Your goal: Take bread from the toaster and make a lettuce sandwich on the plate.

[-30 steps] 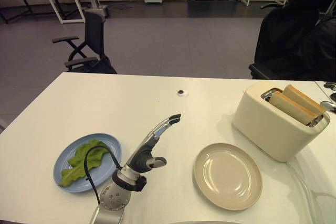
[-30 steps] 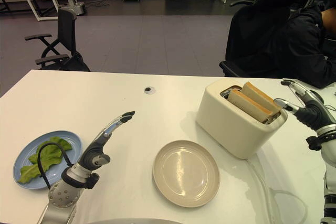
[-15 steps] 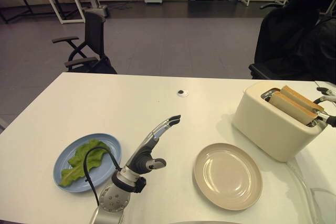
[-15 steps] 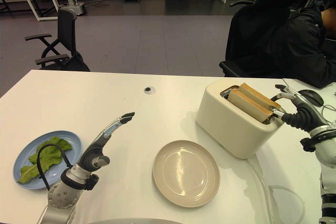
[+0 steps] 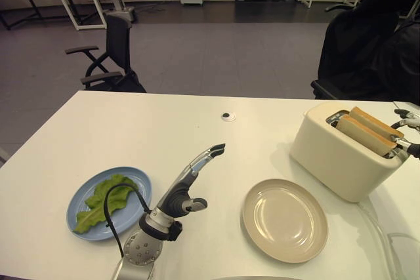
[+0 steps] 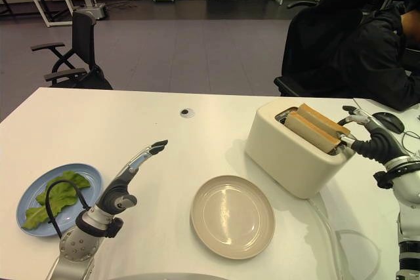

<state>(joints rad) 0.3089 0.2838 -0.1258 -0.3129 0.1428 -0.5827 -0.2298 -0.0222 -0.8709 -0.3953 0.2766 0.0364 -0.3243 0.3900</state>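
Observation:
Two bread slices (image 6: 316,126) stand in the cream toaster (image 6: 294,155) at the table's right. My right hand (image 6: 369,140) is at the slices' right ends, open, its fingers (image 6: 350,119) parted around the rear slice. An empty beige plate (image 6: 231,216) lies in front of the toaster. A lettuce leaf (image 5: 105,200) rests on a blue plate (image 5: 136,185) at the left. Between the two plates my left hand (image 5: 194,172) hovers over the table, open and holding nothing.
A small dark round object (image 5: 228,116) lies on the table towards the far edge. A clear cable (image 6: 331,227) runs from the toaster along the right side. Office chairs (image 5: 108,54) stand beyond the table.
My right hand has moved left and down from beside the toaster to the ends of the bread slices. The left arm has stayed where it was.

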